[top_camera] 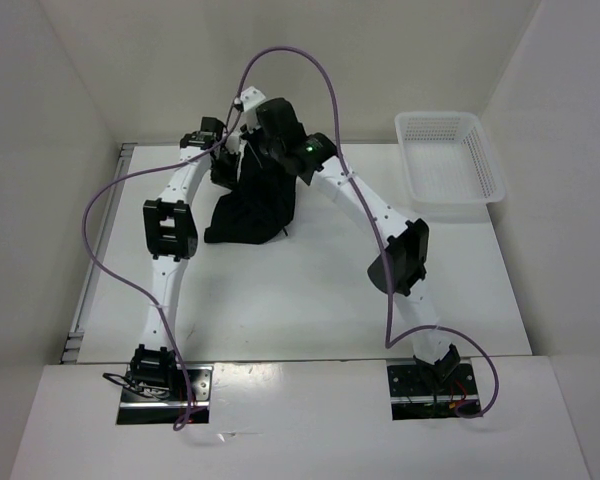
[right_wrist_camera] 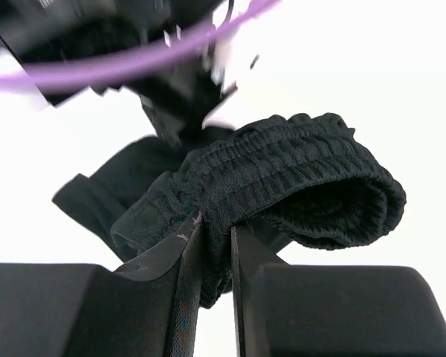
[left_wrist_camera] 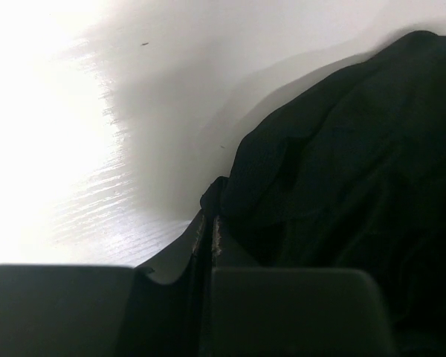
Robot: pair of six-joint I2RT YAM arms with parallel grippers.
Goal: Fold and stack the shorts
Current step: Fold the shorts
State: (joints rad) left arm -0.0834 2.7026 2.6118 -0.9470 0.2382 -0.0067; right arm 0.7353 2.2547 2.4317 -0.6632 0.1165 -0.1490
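The black shorts [top_camera: 252,205] hang bunched between both grippers at the far middle of the table, the lower part resting on the tabletop. My left gripper [top_camera: 227,150] is shut on an edge of the shorts [left_wrist_camera: 342,186]; the left wrist view shows its jaws together with black fabric running from the tips. My right gripper [top_camera: 270,130] is shut on the ribbed elastic waistband [right_wrist_camera: 297,178], held up above the table; the fabric is pinched between the two fingers [right_wrist_camera: 189,253]. The drawstring is not clearly seen.
A white plastic mesh basket [top_camera: 450,165] stands at the far right of the table. Purple cables loop over both arms. White walls close in the left and far sides.
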